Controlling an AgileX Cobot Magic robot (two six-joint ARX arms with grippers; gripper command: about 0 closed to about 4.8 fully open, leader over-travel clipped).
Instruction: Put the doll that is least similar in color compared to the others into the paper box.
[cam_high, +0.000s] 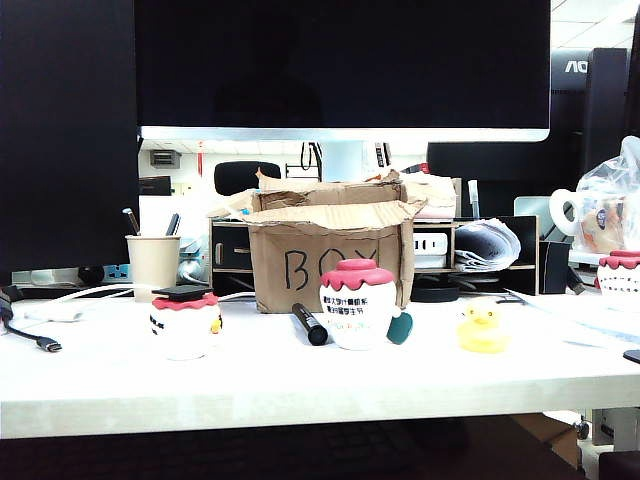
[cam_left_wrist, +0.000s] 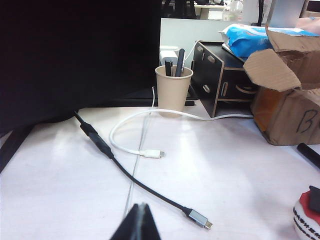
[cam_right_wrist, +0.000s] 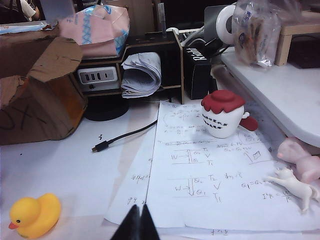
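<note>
The doll, a small yellow duck with an orange beak, sits on the white table to the right of the paper box, a brown carton marked "BOX" with ragged flaps. The right wrist view shows the duck close beside my right gripper, which is shut and empty, with the box further off. My left gripper is shut and empty too, hanging over bare table, with the box off to one side. Neither arm appears in the exterior view.
A white doll with a black hat and one with a pink cap stand before the box, a black marker between them. Also here: a paper cup of pens, loose cables, handwritten sheets, another red-capped doll.
</note>
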